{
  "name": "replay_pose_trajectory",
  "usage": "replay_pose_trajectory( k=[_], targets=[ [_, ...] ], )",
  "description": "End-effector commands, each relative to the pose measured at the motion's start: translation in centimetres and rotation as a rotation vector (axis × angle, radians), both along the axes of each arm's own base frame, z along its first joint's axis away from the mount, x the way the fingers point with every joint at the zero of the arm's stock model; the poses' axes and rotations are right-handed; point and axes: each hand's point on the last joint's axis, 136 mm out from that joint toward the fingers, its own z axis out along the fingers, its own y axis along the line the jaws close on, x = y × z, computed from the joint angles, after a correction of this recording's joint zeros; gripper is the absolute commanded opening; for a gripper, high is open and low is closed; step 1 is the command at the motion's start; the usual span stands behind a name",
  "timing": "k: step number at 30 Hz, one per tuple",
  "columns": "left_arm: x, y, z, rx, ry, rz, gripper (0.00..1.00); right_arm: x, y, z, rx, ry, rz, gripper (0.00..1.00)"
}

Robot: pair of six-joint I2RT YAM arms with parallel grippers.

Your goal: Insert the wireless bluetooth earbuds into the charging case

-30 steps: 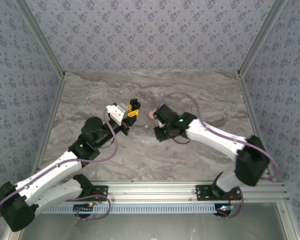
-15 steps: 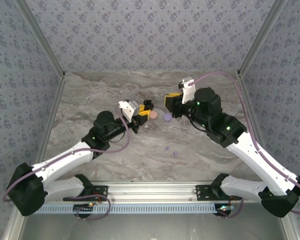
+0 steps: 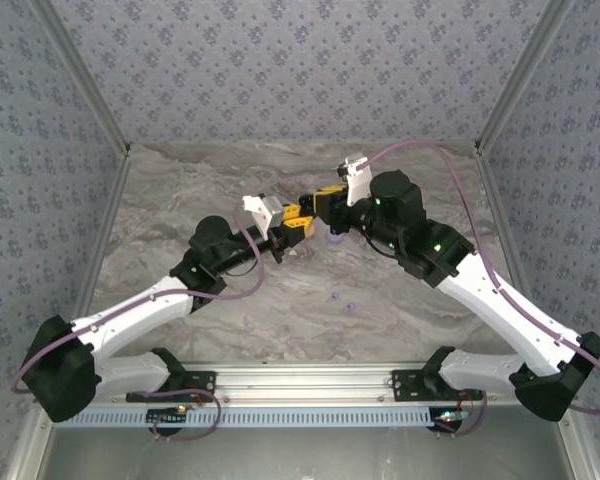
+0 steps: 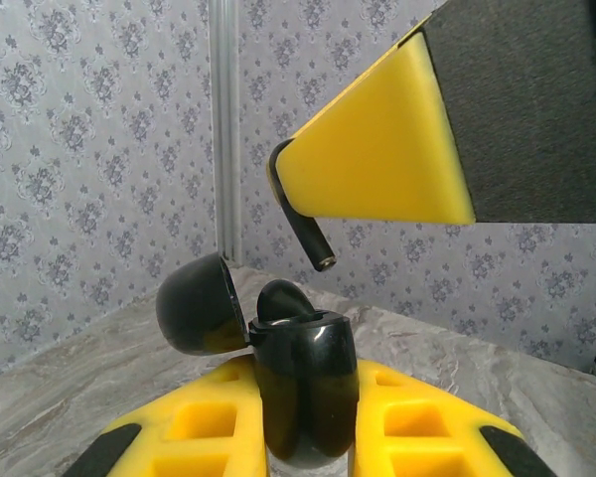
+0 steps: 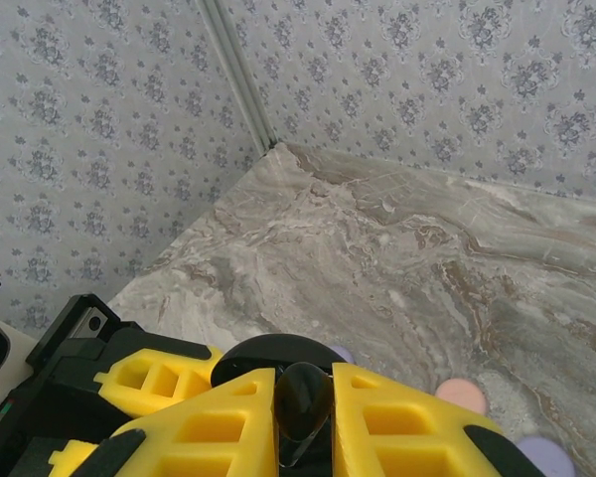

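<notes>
My left gripper [image 4: 303,437] is shut on a black charging case [image 4: 303,388] and holds it upright. Its lid [image 4: 201,303] hangs open to the left, and one black earbud [image 4: 281,298] sits in it. My right gripper [image 5: 303,422] is shut on a second black earbud [image 5: 303,397], whose stem [image 4: 310,237] points down just above the case's open top. In the top view the two grippers, left [image 3: 298,222] and right [image 3: 325,205], meet above mid-table. Two lilac earbuds [image 3: 340,303] lie on the table nearer the bases.
A round lilac case [image 3: 335,238] lies on the marble table [image 3: 180,190] just below the right gripper, and a pale pink case [image 5: 462,395] lies beside it. Patterned walls close off the back and both sides.
The right arm has swung up off the table, bringing its earbud over the case. The left gripper has moved right and back toward it with the case.
</notes>
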Motion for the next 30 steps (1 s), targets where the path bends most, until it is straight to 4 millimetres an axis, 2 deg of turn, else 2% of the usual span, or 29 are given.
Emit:
replay_pose_trajectory(
  k=[1, 11, 30],
  targets=[
    [-0.6, -0.3, 2.7, -0.057, -0.054, -0.03, 0.0, -0.2, 0.7, 1.8, 0.036, -0.033, 0.028, 0.2],
    [-0.5, -0.3, 2.7, -0.056, -0.054, -0.027, 0.0, -0.3, 1.3, 0.1, 0.01, 0.017, 0.039, 0.2],
    [-0.3, -0.1, 2.5, -0.059, -0.05, -0.011, 0.0, -0.9, 1.2, -1.3, -0.027, 0.061, 0.053, 0.2]
  ],
)
